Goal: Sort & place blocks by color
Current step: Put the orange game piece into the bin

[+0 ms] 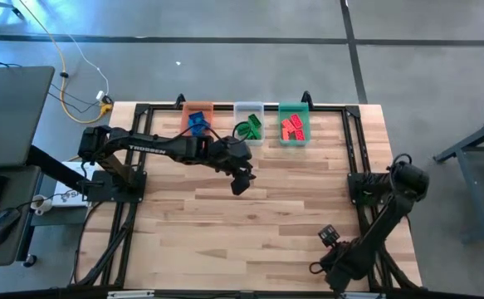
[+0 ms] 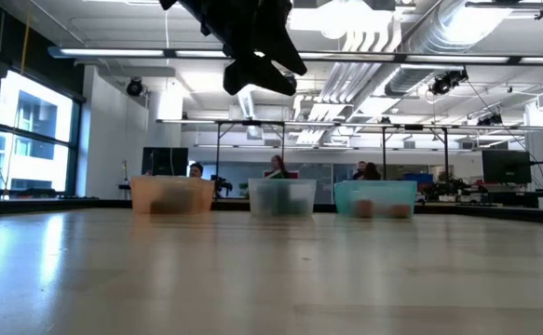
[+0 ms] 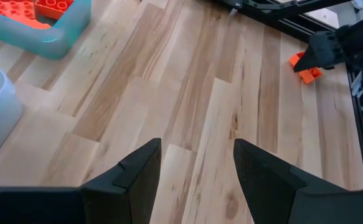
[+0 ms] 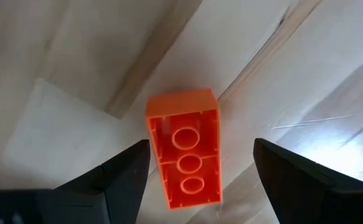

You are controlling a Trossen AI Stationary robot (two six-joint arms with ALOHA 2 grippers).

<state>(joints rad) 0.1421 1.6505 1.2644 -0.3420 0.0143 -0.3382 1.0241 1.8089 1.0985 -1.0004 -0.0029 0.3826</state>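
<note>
Red brick (image 4: 184,149) upside down between spread right gripper (image 4: 200,180) fingers: centre, lower, squeeze long sides; left gripper (image 3: 197,171) apart, empty, mid-frame

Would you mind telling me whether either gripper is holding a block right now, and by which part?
Nothing is held. The left gripper hangs open above bare table. The right gripper stands open around a red block, its fingers clear of the block's sides.
</note>
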